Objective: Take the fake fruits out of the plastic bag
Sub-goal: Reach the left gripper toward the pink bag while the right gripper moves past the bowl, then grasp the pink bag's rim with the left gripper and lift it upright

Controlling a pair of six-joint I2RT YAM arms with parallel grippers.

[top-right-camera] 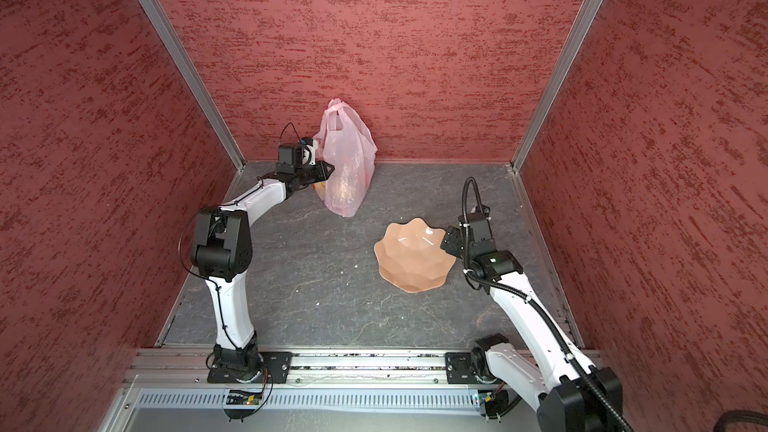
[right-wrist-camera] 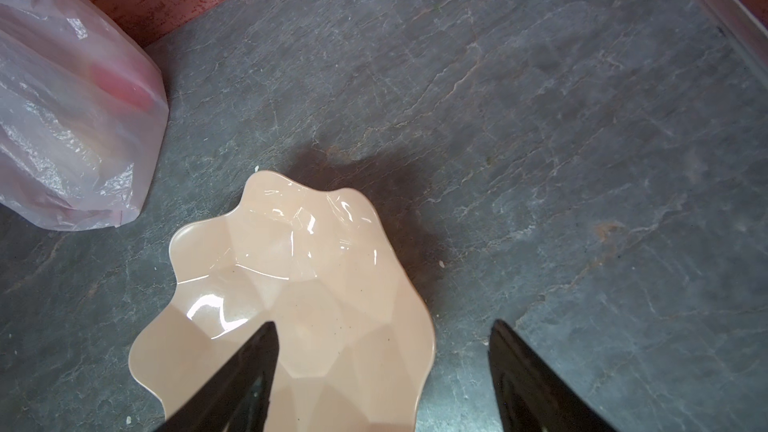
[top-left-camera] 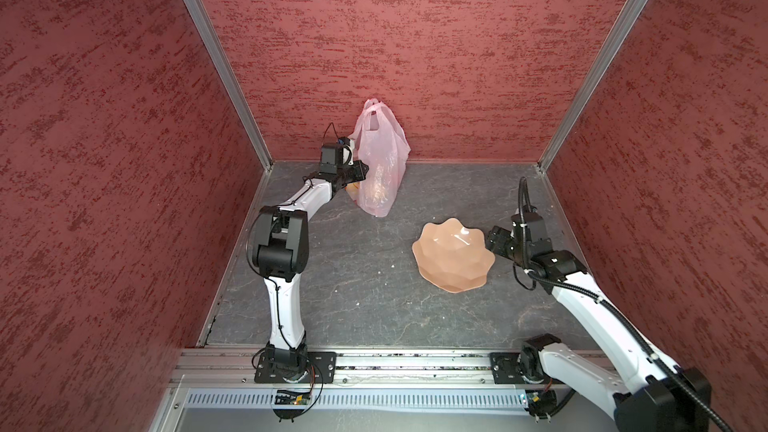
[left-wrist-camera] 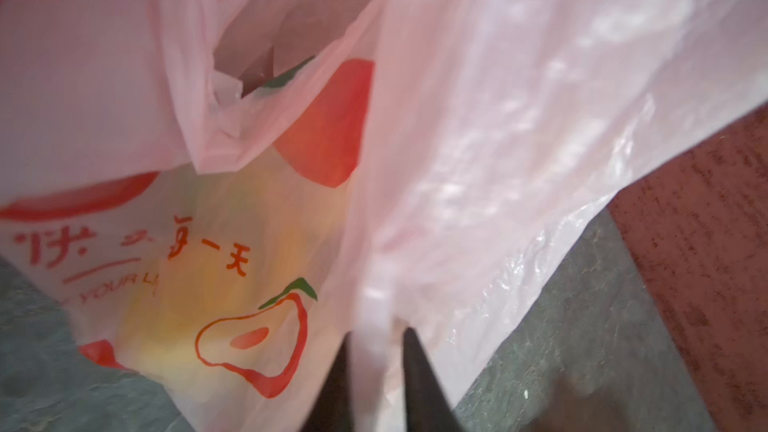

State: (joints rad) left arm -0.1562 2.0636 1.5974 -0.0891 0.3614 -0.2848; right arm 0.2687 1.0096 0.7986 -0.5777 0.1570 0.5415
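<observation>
Plastic bag [top-left-camera: 380, 160] stands upright, pinched by left end effector [left-wrist-camera: 378, 332].

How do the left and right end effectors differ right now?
The left end effector is shut, pinching film of the plastic bag; the right end effector is open, holding nothing. Left sits by the back wall; right straddles the edge of the plate. Both are black.

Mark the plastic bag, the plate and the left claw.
plastic bag [top-left-camera: 380, 168]: a top view, front face.
plate [top-left-camera: 453, 257]: a top view, bare middle.
left claw [left-wrist-camera: 376, 332]: left wrist view, between tips pinching bag film.
</observation>
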